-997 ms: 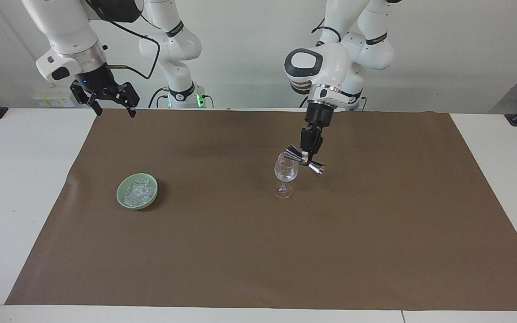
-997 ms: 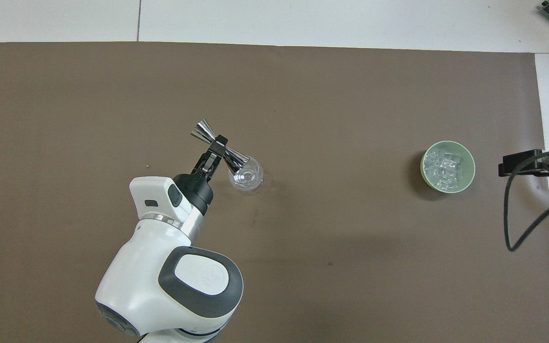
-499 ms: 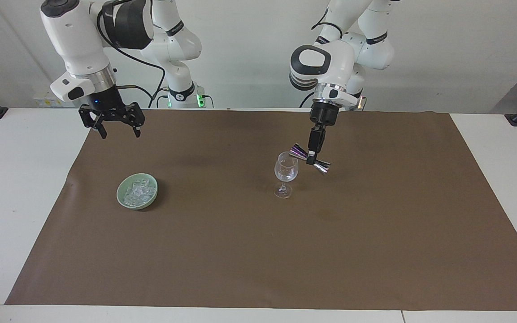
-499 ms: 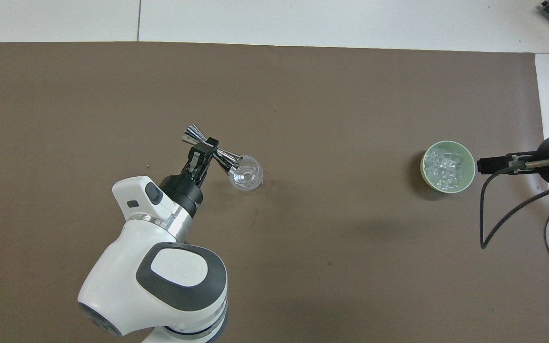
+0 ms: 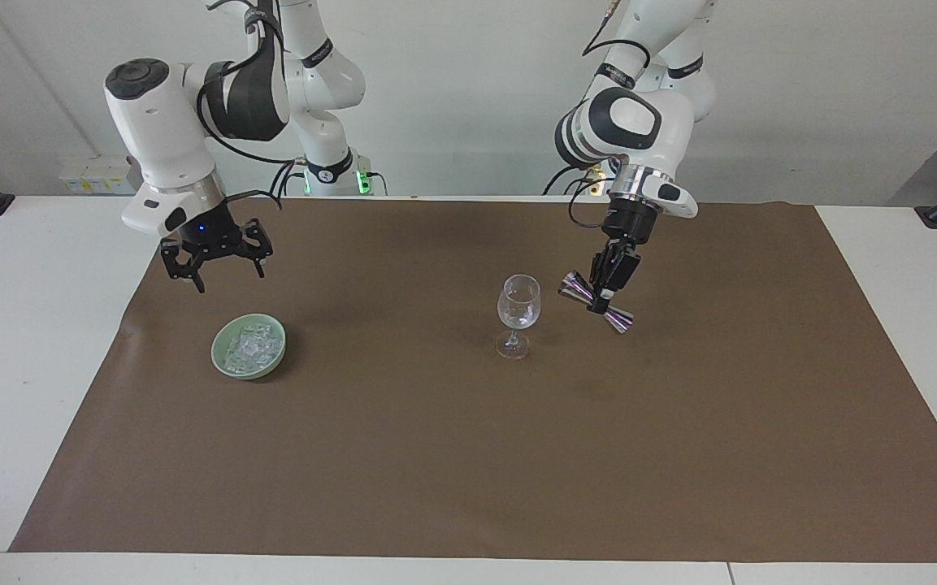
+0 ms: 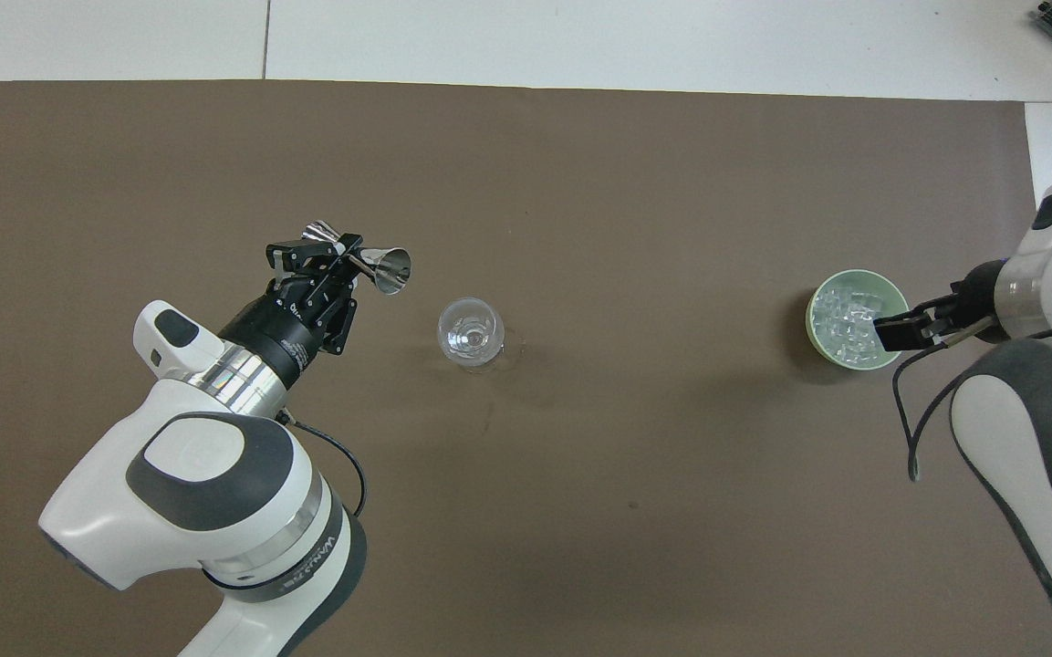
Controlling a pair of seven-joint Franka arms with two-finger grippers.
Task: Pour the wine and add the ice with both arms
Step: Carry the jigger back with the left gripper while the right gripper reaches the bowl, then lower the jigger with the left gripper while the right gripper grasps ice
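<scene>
A clear stemmed wine glass stands upright mid-mat; I cannot make out any wine in it. My left gripper is shut on the waist of a silver double-cone jigger. It holds the jigger tilted in the air beside the glass, toward the left arm's end, clear of the rim. The ice, small clear cubes, fills a pale green bowl toward the right arm's end. My right gripper hangs open over the bowl's rim, holding nothing.
A brown mat covers most of the white table. Both arms' bases stand at the robots' edge. Between the glass and the bowl there is bare mat.
The left gripper carried the jigger off the glass rim toward the left arm's end and turned it. The right arm swung down and in over the bowl. Glass and bowl stayed put.
</scene>
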